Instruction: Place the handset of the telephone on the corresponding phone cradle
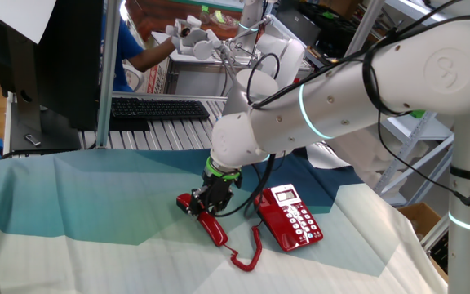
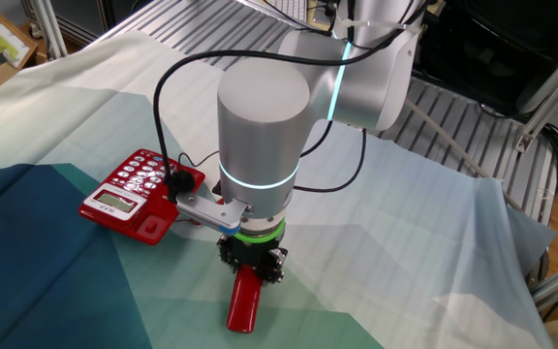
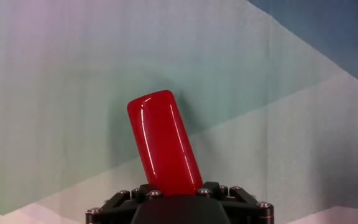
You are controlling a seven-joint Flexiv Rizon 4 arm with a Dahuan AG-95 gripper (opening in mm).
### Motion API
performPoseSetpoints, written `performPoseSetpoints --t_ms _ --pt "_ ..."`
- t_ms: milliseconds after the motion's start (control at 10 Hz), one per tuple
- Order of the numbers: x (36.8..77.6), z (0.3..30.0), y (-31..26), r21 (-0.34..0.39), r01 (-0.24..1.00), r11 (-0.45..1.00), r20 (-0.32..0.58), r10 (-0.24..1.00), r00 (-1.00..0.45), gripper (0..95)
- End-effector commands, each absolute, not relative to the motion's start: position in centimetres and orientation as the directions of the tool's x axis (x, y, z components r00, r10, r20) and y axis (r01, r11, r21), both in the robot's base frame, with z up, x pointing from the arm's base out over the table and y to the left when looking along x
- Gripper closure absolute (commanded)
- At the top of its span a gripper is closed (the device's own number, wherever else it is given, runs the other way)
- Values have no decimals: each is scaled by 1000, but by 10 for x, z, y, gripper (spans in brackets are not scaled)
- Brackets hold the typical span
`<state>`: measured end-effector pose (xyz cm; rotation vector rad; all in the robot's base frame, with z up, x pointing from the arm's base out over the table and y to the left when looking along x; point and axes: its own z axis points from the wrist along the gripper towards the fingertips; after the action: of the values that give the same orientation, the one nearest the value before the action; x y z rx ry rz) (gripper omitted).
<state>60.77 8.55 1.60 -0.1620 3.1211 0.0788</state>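
The slim glossy red plastic handset [image 1: 206,219] lies flat on the cloth-covered counter [image 1: 96,204], its middle between the jaws of the black two-finger gripper [image 1: 208,202], which points straight down and pinches it across its width. In the hand view one rounded end juts out beyond the jaws. Its coiled red cord [image 1: 250,249] trails to the small red desk telephone [image 1: 288,216] with white buttons, just beside it, with its cradle strip [image 1: 269,219] bare.

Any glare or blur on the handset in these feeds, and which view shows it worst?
Hand view: sharp, with bright glare streaks along the handset; the gripper body hides its near end. One fixed view: handset small, partly hidden under the arm. Other fixed view: clear, soft shadow on the cloth.
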Motion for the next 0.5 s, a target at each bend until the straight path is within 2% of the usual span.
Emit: performPoseSetpoints --t_ms 100,500 --pt "610 17 85 46 -97 994 -3 -97 -995 950" --pt "616 32 87 35 -81 996 36 -82 -996 950"
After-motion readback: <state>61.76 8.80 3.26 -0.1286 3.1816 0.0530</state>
